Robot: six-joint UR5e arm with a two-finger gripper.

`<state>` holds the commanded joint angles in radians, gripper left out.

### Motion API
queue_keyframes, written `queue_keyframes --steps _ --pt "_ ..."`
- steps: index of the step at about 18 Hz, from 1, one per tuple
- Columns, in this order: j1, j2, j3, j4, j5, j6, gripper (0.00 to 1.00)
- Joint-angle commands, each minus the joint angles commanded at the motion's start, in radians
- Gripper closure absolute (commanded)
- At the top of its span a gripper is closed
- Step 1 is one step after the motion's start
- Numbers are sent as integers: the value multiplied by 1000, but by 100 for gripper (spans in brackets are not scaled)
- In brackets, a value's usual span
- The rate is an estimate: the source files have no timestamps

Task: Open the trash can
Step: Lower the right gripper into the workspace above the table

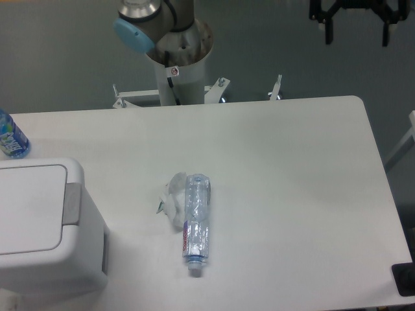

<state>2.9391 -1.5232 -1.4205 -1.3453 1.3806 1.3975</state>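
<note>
At the table's [279, 168] left edge you have a small blue-labelled bottle [11, 137] standing near the far corner, only partly in view. Just in front of it, at the near left corner, sits the trash can [45, 227], a big white bin that runs off the picture's left side. Its flat lid is down and flush, and the grey push tab [72, 203] lies along the lid's right side, facing the middle of the table. So the can is not yet open, and nothing touches it.

Moving toward the centre, you see a crumpled scrap of white wrapping [172, 199] touching a clear plastic bottle [196, 223] that lies on its side, cap pointing to the near edge. Both are well apart from the can and out of your path to the tab.

Behind the far edge stands the arm's base column [176, 65]. Far to the right, above and beyond the far right corner, the gripper [356, 29] hangs high with its two dark fingers spread wide and nothing between them.

I judge you are at the very start: the approach. Your next move calls for a long traverse across the whole table to the left, then a descent over the grey tab and a firm downward press.
</note>
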Motion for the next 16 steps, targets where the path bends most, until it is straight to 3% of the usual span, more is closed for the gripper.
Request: queue_keyframes --steps 5,9,13,16 --pt "-3 -2 0 0 0 -6 0" --pt "-23 -14 0 0 0 -115 0" --pt "-98 -31 -2 5 -6 -381 0" --pt "-169 -60 -8 101 -6 -602 0"
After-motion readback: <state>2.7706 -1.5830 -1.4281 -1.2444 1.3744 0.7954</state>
